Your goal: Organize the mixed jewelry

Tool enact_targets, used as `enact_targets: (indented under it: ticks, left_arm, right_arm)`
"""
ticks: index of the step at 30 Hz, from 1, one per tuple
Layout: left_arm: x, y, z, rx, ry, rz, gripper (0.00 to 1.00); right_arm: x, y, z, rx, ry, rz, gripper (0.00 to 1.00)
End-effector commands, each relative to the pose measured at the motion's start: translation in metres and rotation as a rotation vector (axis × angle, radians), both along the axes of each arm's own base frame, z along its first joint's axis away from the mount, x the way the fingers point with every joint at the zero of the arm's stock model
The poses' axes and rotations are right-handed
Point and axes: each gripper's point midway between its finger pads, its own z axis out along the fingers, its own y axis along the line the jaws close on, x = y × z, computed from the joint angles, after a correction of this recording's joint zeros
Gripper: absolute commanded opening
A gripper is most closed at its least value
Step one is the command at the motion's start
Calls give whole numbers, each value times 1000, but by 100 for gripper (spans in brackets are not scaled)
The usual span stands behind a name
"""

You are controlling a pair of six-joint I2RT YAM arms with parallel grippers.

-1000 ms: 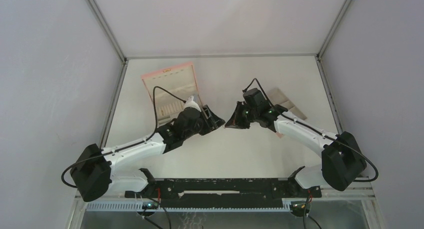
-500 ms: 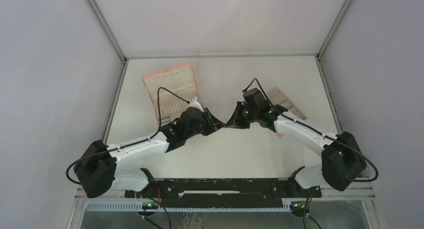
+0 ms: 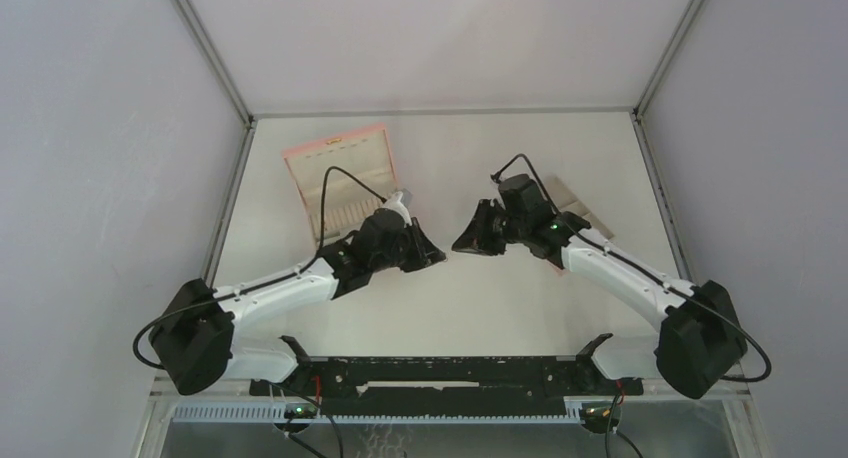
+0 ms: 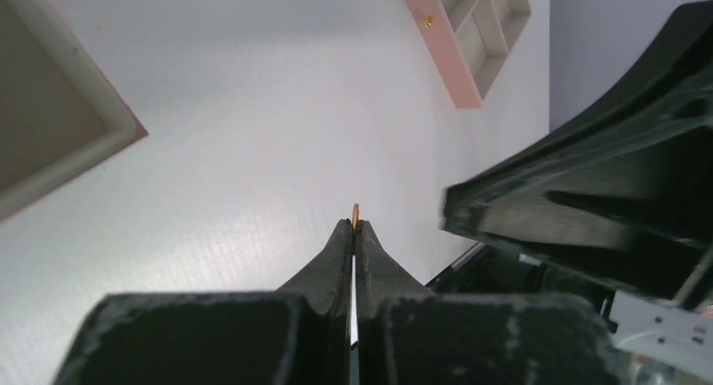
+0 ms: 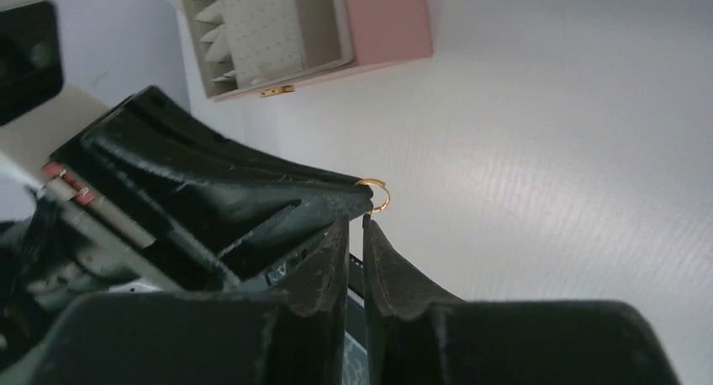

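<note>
One tiny orange-copper ring (image 5: 376, 193) hangs above the white table between the two arms. My left gripper (image 4: 354, 225) is shut on it, and in the left wrist view the ring (image 4: 356, 211) pokes edge-on out of the tips. My right gripper (image 5: 355, 221) sits just to the right of the ring, with its jaws a narrow slit apart and nothing between them. From above, the left gripper (image 3: 438, 254) and the right gripper (image 3: 460, 246) nearly meet tip to tip at mid-table. No other rings show.
A pink quilted box (image 3: 340, 168) lies open at the back left, with a ridged beige interior (image 5: 269, 28). A beige compartmented tray (image 3: 582, 214) lies at the back right, partly behind the right arm, and shows pink-edged (image 4: 458, 57) in the left wrist view.
The left gripper closed on the ring. The right jaws parted a little, letting it go, and the right arm drew back slightly.
</note>
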Motion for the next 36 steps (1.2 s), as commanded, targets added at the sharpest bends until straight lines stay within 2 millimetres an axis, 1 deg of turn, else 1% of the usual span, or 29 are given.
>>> enact_targets:
  ticks: [1, 3, 4, 5, 6, 7, 8, 10, 12, 16, 20, 22, 29, 32, 36]
  left_arm:
    - [-10, 3, 35, 16, -140, -286, 0]
    - [-21, 8, 43, -10, -174, -428, 0]
    - [-30, 10, 47, -33, -177, -506, 0]
    - [-40, 14, 48, -37, -167, -579, 0]
    - [-52, 16, 52, -51, -169, -666, 0]
    - [-63, 17, 57, -61, -172, -738, 0]
    - [-71, 17, 64, -79, -186, -796, 0]
    - [-85, 18, 75, -122, -211, -884, 0]
    - [-92, 19, 84, -151, -243, -929, 0]
    - [-98, 20, 95, -174, -282, -960, 0]
    - [-104, 21, 103, -200, -305, -988, 0]
    - [-106, 22, 105, -210, -307, -998, 0]
    - [-108, 22, 107, -219, -307, -1006, 0]
    - [-108, 21, 107, -218, -306, -1005, 0]
    - [-108, 22, 109, -218, -314, -1002, 0]
  right_arm:
    - [-2, -6, 50, 122, -189, 130, 22]
    - [-16, -7, 66, 186, -250, 263, 27]
    - [-24, -7, 73, 218, -273, 328, 31]
    - [-38, -6, 80, 267, -281, 414, 40]
    - [-44, -6, 82, 284, -298, 462, 44]
    - [-57, -5, 87, 327, -296, 530, 48]
    - [-65, -5, 90, 359, -298, 575, 51]
    - [-77, -4, 94, 426, -294, 634, 53]
    - [-84, -3, 98, 476, -309, 666, 52]
    - [-87, -3, 99, 497, -345, 676, 51]
    - [-91, -2, 96, 531, -321, 689, 51]
    - [-94, 0, 98, 562, -326, 725, 52]
    - [-108, 14, 94, 584, -287, 793, 52]
    - [-112, 21, 88, 584, -258, 806, 51]
    - [-112, 28, 80, 576, -228, 803, 46]
